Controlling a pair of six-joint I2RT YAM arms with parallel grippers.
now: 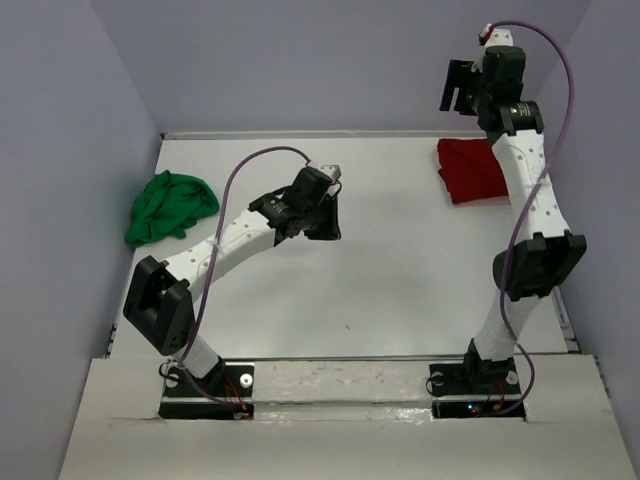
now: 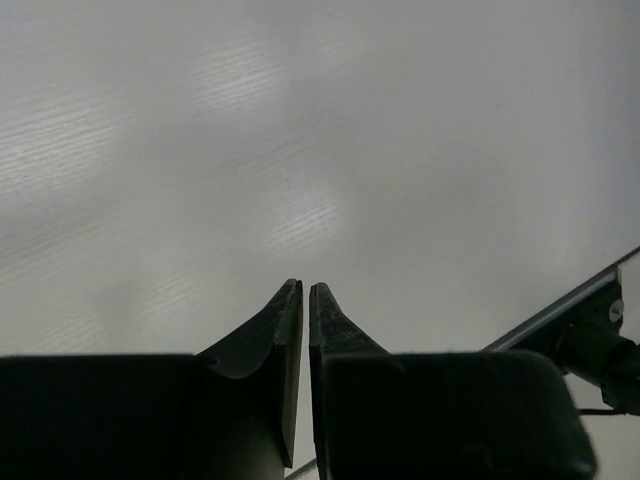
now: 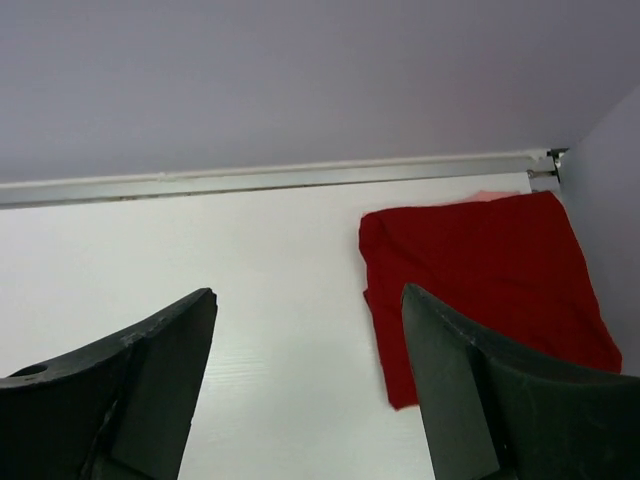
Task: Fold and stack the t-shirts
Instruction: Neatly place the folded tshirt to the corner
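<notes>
A dark red t-shirt [image 1: 470, 170] lies folded flat at the back right of the table; it also shows in the right wrist view [image 3: 480, 280]. A thin salmon pink edge [image 3: 490, 196] peeks out from under its far side. A bright green t-shirt [image 1: 168, 205] lies crumpled at the left. My left gripper [image 1: 323, 215] is shut and empty over the table's middle; in the left wrist view [image 2: 305, 290] only bare table lies below it. My right gripper [image 1: 456, 90] is open and empty, raised above and left of the red shirt, as the right wrist view [image 3: 309, 292] also shows.
Lavender walls close in the white table [image 1: 400, 270] on the left, back and right. A metal rail [image 3: 280, 178] runs along the back edge. The right arm's base [image 2: 600, 340] shows at the edge of the left wrist view.
</notes>
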